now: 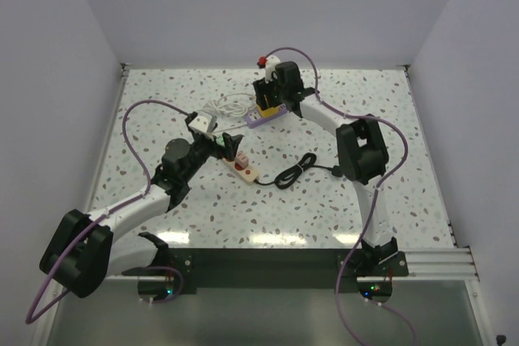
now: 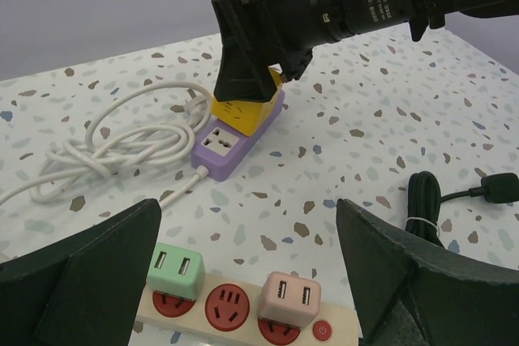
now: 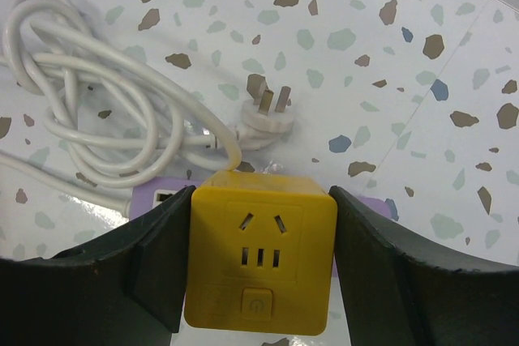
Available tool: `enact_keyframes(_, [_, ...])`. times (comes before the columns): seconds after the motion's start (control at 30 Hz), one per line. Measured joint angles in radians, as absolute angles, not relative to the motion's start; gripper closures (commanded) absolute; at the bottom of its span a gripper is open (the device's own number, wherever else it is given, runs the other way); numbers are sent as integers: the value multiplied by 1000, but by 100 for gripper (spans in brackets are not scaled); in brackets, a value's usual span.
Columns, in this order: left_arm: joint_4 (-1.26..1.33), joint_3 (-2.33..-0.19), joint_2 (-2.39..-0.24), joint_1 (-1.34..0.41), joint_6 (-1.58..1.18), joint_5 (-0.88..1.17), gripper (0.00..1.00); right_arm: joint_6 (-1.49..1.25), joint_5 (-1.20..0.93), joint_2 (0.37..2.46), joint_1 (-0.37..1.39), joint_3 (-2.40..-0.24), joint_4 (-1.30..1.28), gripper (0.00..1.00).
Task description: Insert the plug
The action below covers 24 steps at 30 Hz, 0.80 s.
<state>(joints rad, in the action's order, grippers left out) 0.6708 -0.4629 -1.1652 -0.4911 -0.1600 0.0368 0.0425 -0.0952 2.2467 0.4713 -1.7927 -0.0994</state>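
Note:
My right gripper [image 3: 259, 273] is shut on a yellow cube plug adapter [image 3: 261, 253] and holds it on top of a purple power strip [image 2: 235, 137], which lies at the back middle of the table [image 1: 263, 117]. In the left wrist view the yellow cube [image 2: 243, 111] sits on the purple strip's far end, under the right gripper. My left gripper [image 2: 243, 281] is open and empty above a beige power strip [image 2: 243, 313] that carries a green USB cube [image 2: 176, 271] and a pink USB cube [image 2: 292, 301].
A coiled white cable [image 3: 105, 119] with a loose white three-pin plug [image 3: 263, 119] lies left of the purple strip. A black coiled cord [image 1: 296, 172] runs right from the beige strip [image 1: 243, 168].

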Motion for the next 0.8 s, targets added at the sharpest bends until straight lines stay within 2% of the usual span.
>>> enact_keyframes(0.8, [671,-459,-1165,-484,-155,39,5,46,-96,2292,473,-1857,-125,100])
